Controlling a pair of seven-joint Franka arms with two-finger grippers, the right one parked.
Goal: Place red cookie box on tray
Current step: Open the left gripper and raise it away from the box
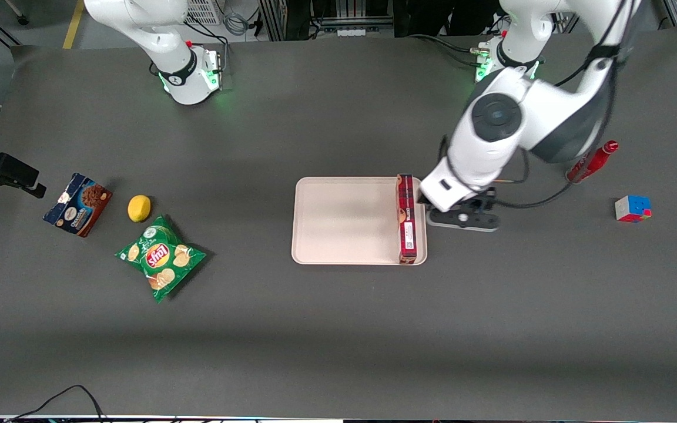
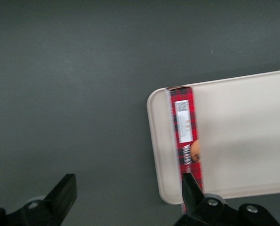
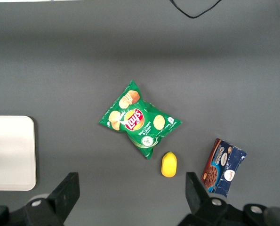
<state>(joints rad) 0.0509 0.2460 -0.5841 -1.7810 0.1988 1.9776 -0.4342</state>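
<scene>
Pincer (image 2: 125, 197): fingers spread wide, empty, just beside the tray's edge.
Red cookie box (image 1: 406, 218): you see it resting on the tray (image 1: 344, 220).
Remaining: retreat only.

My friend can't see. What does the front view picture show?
A long red cookie box stands on edge on a pale pink tray, along the tray's side nearest the working arm. The arm's open end effector hovers beside the tray, not touching the box. A chips bag, lemon and blue cookie box lie toward the parked arm's end.
</scene>
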